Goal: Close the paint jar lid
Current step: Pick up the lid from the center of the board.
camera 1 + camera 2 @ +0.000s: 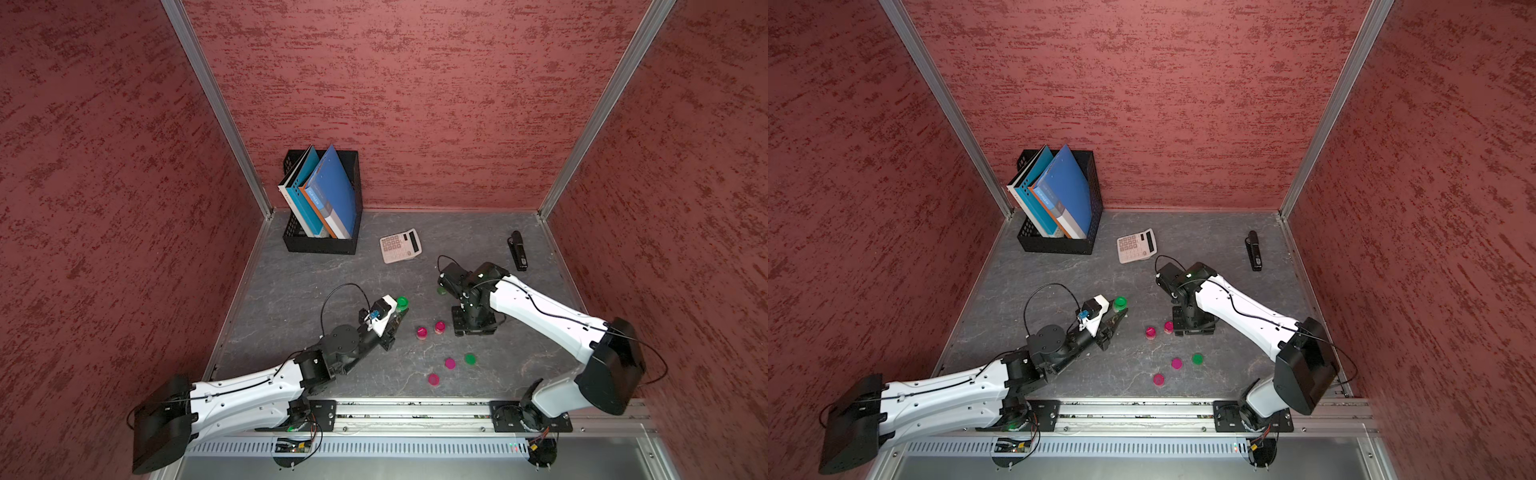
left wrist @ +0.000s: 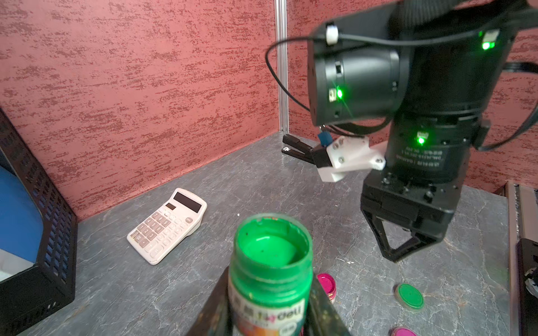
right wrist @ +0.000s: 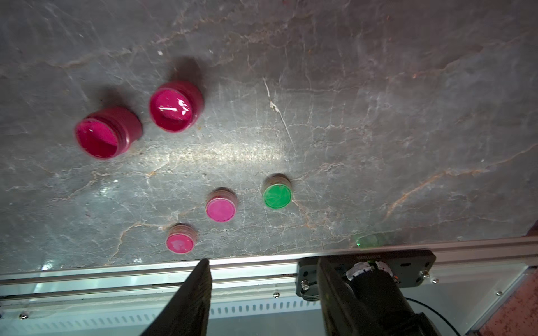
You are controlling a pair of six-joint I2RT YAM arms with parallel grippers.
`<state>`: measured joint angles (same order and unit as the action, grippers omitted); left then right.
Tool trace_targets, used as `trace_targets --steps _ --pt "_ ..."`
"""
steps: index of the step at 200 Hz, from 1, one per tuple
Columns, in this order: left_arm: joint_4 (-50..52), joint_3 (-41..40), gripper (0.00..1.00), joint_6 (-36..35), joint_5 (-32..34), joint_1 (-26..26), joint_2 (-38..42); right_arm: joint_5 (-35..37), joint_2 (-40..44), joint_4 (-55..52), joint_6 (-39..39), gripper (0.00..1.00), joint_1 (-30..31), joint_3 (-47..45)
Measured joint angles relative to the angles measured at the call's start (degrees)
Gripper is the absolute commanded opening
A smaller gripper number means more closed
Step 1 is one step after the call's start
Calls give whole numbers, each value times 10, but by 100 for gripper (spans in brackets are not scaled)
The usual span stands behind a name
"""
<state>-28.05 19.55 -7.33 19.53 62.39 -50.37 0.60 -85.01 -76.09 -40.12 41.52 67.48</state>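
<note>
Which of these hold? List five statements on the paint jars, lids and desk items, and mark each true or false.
1. The left gripper is shut on the green jar. True.
2. The green jar has its lid on. False: its mouth is open, and the green lid lies on the table.
3. Both pink jars stand open. True.
4. Three pink lids lie on the table. False: two pink lids do.
5. The calculator sits inside the black file box. False: the calculator lies on the table beside the black file box.
</note>
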Motion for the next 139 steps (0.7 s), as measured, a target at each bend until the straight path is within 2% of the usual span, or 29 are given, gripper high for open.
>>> trace_targets --steps 53,139 --pt "2 0 23 0 7 0 4 -42 63 62 -37 47 0 -128" --pt "34 6 23 6 12 0 10 -81 3 167 -40 50 0 -193"
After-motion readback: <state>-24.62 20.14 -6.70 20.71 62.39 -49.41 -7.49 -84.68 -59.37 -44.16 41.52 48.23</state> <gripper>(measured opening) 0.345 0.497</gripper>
